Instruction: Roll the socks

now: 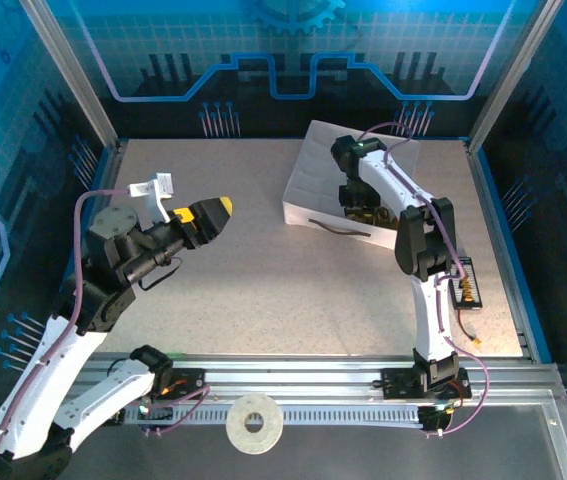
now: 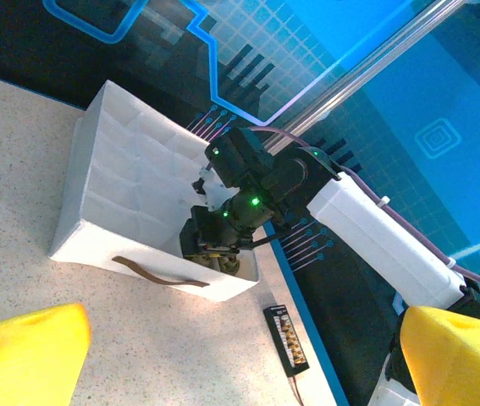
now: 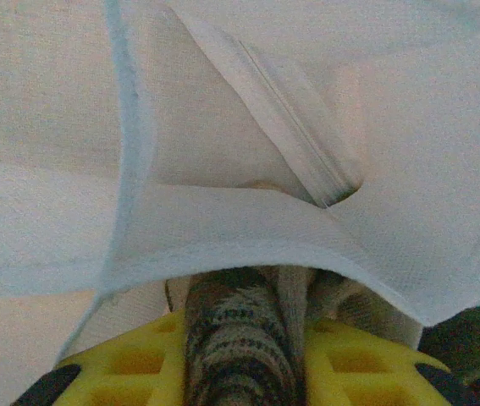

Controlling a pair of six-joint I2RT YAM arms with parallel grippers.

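My right hand (image 3: 240, 376), clamped on the brown-and-tan checked fabric sock (image 3: 238, 326), reaches into the white quilted fabric box (image 1: 313, 212) around it: seemingly stowing; next, release and lift clear.

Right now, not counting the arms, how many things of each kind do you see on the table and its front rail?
White quilted box: 1
Socks: 2 (brown-and-tan checked sock in the right hand; olive green sock beside it, partly visible)
Small black circuit board: 1
White tape roll: 1
Total: 5
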